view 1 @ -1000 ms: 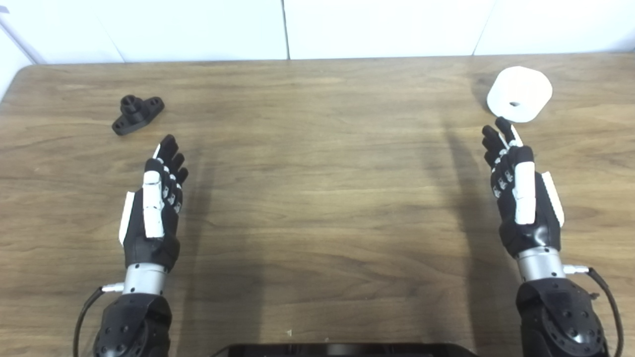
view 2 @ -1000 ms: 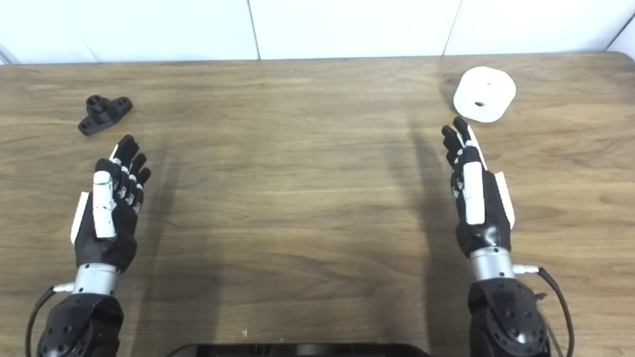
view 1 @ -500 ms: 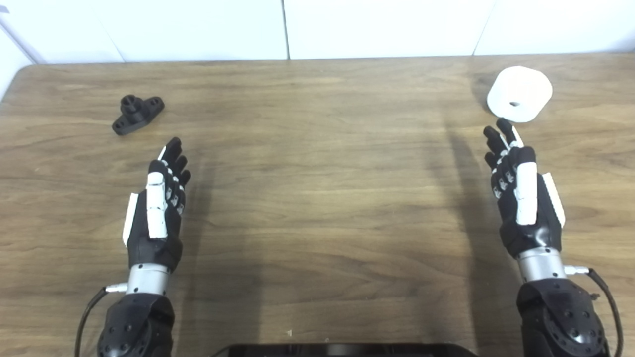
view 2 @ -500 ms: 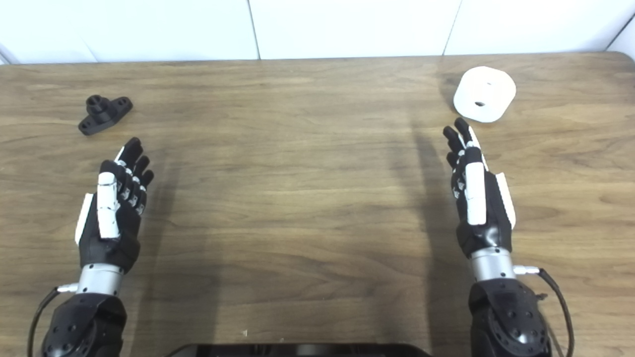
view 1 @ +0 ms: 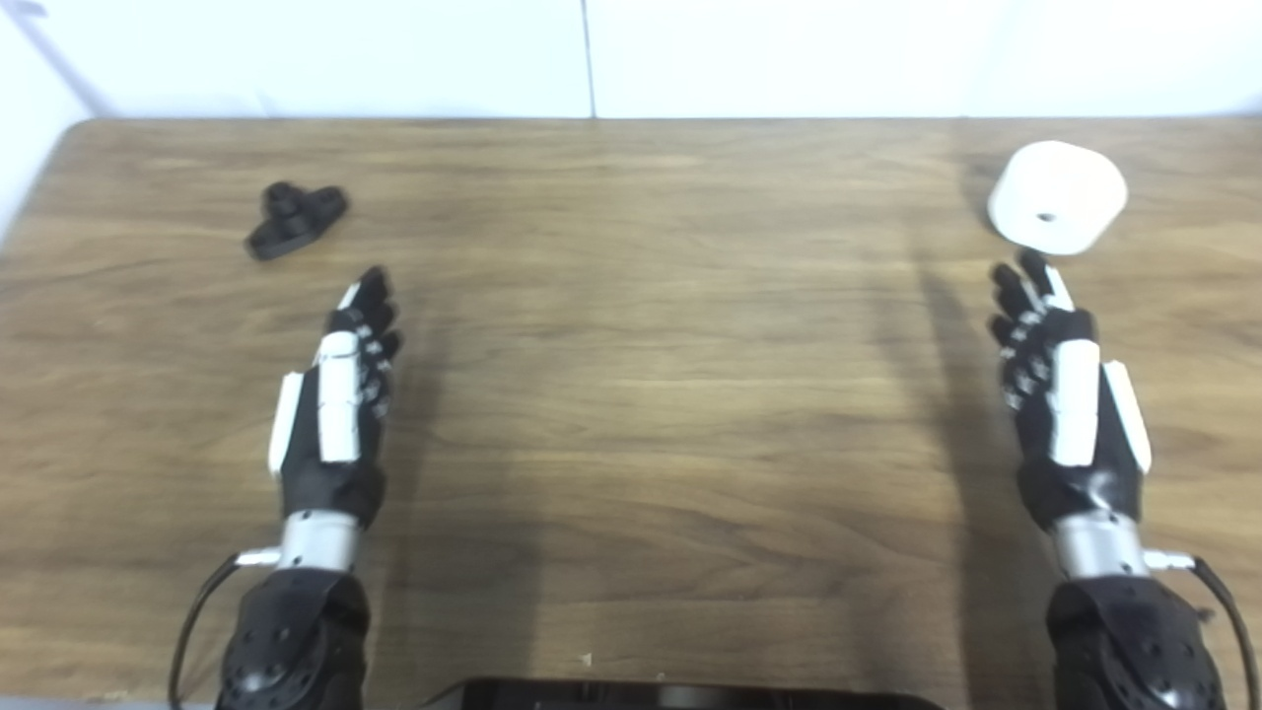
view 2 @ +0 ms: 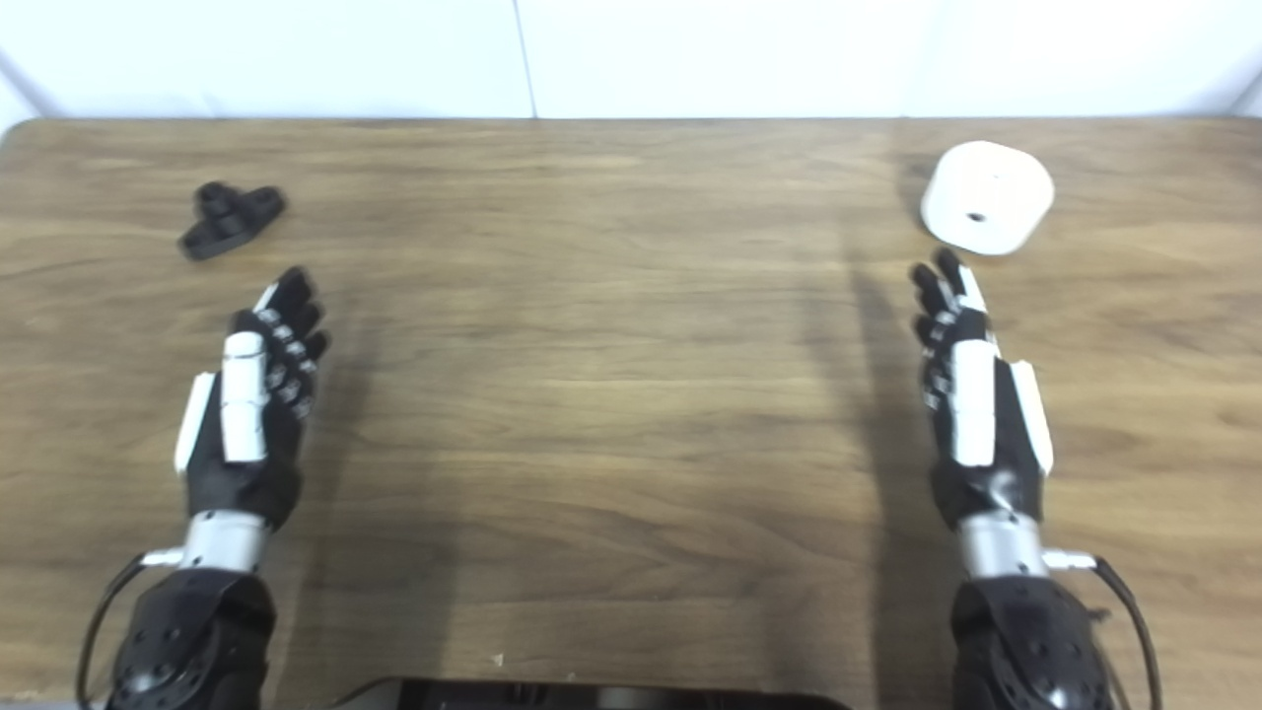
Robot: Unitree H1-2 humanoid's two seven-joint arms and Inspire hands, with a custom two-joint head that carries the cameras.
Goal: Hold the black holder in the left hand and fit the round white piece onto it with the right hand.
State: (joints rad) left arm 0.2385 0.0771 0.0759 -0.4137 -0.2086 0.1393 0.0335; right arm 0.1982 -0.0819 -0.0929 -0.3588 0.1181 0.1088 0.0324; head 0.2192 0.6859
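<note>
A small black holder (view 1: 294, 219) with a raised round peg lies on the wooden table (view 1: 651, 375) at the far left. A round white piece (view 1: 1057, 197) with a small centre hole lies at the far right. My left hand (view 1: 338, 404) is open and empty, fingers stretched out, nearer to me and a little right of the holder, apart from it. My right hand (view 1: 1065, 394) is open and empty, its fingertips just short of the white piece. The right eye view shows the same holder (view 2: 230, 219) and white piece (view 2: 987, 196).
A white wall runs behind the table's far edge. A dark flat object (view 1: 680, 694) sits at the table's near edge in the middle. Bare wood lies between my two hands.
The whole picture has shifted a little right and tilted and is blurred, so the camera moved. Over the second, my left hand crept a little to the right. The right hand looks unmoved.
</note>
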